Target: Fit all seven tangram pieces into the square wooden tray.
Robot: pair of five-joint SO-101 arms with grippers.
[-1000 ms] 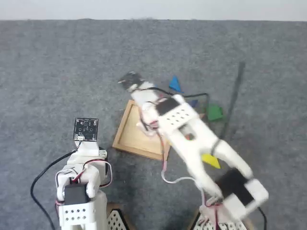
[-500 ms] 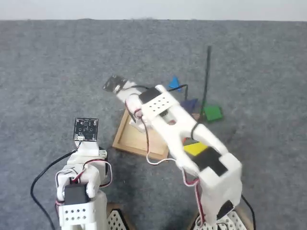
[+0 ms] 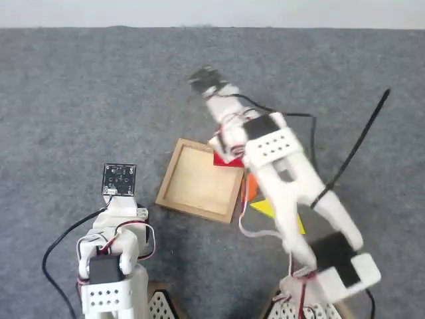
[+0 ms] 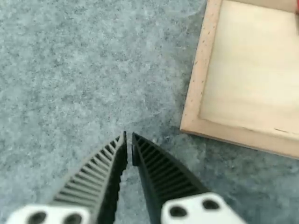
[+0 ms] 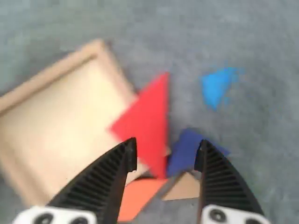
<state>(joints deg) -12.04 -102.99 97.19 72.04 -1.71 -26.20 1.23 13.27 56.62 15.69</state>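
1. Right gripper (image 5: 167, 144): I read its jaws as apart, hanging over 2 pieces, the red triangle (image 5: 147, 116) under one finger and the dark blue piece (image 5: 189, 147) under the other.
2. Red triangle: lies across the rim at 1 corner of the wooden tray (image 5: 51, 74), part over the tray floor and part outside it.
3. Dark blue piece: on the mat just beside the red triangle, outside the tray.
4. Orange piece (image 5: 140, 196): outside the tray, touching the red triangle's tip.
5. Light blue triangle (image 5: 218, 86): on the mat, apart from the others.
6. Yellow piece (image 3: 263, 208): in my high view, beside the tray's right edge, partly under the right arm.
7. Left gripper (image 4: 128, 136): jaws together, low over the grey felt mat (image 4: 70, 60), near the tray's outer rim.
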